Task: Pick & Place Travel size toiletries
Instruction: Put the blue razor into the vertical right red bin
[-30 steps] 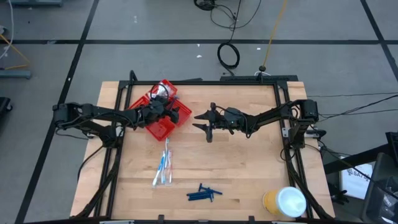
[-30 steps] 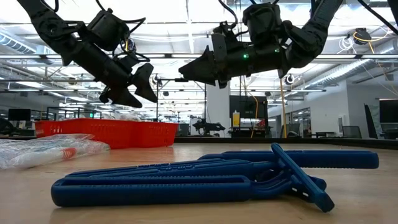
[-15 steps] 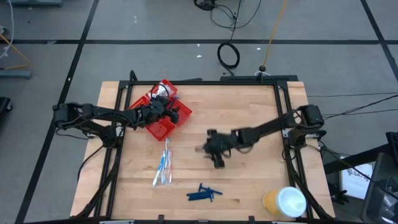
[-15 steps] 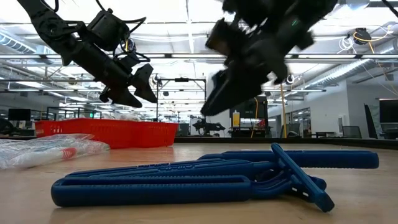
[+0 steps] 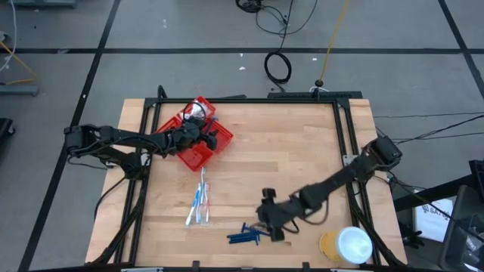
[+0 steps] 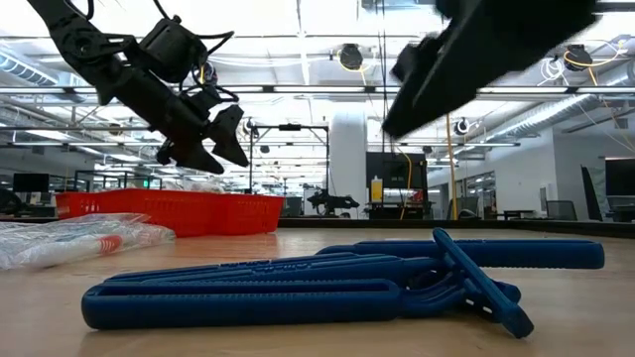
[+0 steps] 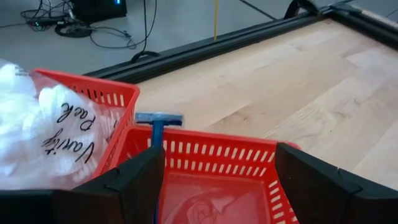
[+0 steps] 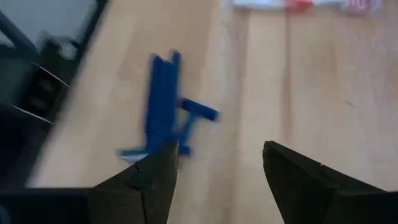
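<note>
The right claw (image 5: 271, 219), fingers spread wide and empty, hangs just beside the blue razors (image 5: 247, 236), whose long axis runs across the desk (image 5: 302, 151).

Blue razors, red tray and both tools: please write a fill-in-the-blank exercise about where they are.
1. The blue razors lie on the wooden ____.
2. The left tool hangs over the ____ tray.
3. The right tool, its fingers ____, is beside the razors.
4. One razor stands inside the ____.

Missing: table; red; open; tray
</note>
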